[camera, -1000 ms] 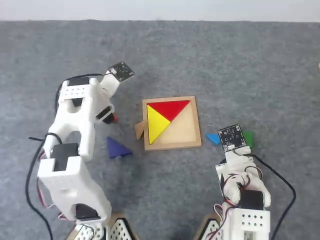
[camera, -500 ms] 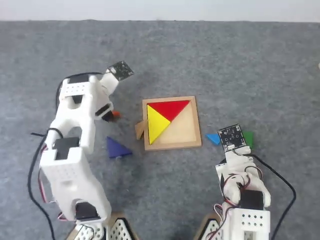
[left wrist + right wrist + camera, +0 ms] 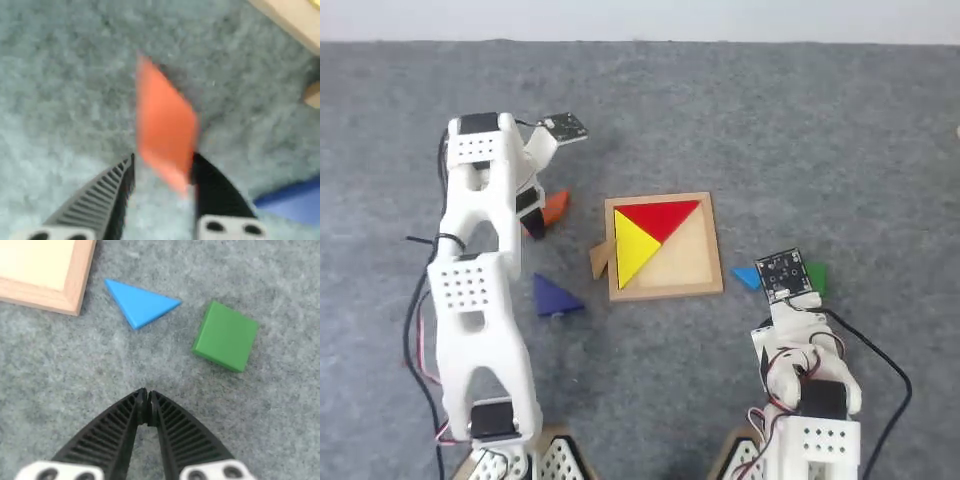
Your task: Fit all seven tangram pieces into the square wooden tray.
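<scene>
- Your left gripper point(image 3: 162, 160) is closing on the orange piece point(image 3: 165, 125). The left wrist view shows the parallelogram with its near end between the two jaws, which are still apart.
- The high view places that piece for you. The orange piece sits at the left arm's tip, left of the tray point(image 3: 665, 291) and apart from it. It is farther from the arm bases than the dark blue triangle point(image 3: 555, 296). You cannot tell from either view whether it is clear of the grey felt point(image 3: 820, 130).
- From above you can read the tray's contents. The red triangle point(image 3: 660, 216) lies along the far wall and the yellow triangle point(image 3: 633, 250) along the left wall. The two touch along one side.
- A tan piece point(image 3: 599, 260) lies against the tray's outer left wall.
- Your right gripper point(image 3: 146, 396) has its jaws pressed together with nothing between them, over the felt.
- The right wrist view shows you the light blue triangle point(image 3: 141, 305) and the green square point(image 3: 226, 335) whole. They lie flat and apart from each other, the triangle near the tray's corner. From above, the right arm's camera board covers part of both.
</scene>
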Controlling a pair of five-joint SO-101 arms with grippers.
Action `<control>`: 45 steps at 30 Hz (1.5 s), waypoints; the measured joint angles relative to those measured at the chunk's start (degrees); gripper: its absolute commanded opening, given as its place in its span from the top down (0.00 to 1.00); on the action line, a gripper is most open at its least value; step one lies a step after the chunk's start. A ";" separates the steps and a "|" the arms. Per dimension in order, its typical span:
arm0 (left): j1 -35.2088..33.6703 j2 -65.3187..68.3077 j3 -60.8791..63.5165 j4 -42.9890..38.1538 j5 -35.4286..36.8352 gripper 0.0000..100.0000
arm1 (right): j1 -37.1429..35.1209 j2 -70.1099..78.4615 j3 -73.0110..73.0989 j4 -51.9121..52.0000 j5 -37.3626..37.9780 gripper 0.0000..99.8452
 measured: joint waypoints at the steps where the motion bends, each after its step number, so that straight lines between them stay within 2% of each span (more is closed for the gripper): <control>1: -0.09 0.09 -1.14 0.44 -0.09 0.95 | 0.00 0.00 0.00 0.00 0.00 0.99; 5: -0.88 -0.35 0.88 0.44 -0.09 0.99 | 0.00 0.00 0.00 0.00 0.00 0.99; 11: -1.14 -11.34 17.67 0.44 0.79 0.98 | 0.00 0.00 0.00 0.00 0.00 0.99; 14: -1.32 -19.52 19.78 -0.79 4.13 0.88 | 0.00 0.00 0.00 0.00 0.00 0.99; 17: -0.35 -25.41 20.04 -4.13 10.90 0.77 | 0.00 0.00 0.00 0.00 0.00 0.99; 21: 3.43 -26.37 20.04 -10.99 17.49 0.76 | 0.00 0.00 0.00 0.00 0.00 0.99; 25: 6.95 -21.98 20.04 -18.37 20.40 0.76 | 0.00 0.00 0.00 0.00 0.00 0.99; 31: 7.21 -11.43 17.76 -19.08 21.19 0.78 | 0.00 0.00 0.00 0.00 0.00 0.99; 34: 5.45 -7.65 13.89 -17.32 19.69 0.81 | 0.00 0.00 0.00 0.00 0.00 0.99; 42: 1.93 -0.09 2.20 -8.53 16.88 0.82 | 0.00 0.00 0.00 0.00 0.00 0.99; 45: 1.85 2.02 -1.41 -5.54 15.82 0.88 | 0.00 0.00 0.00 0.00 0.00 0.99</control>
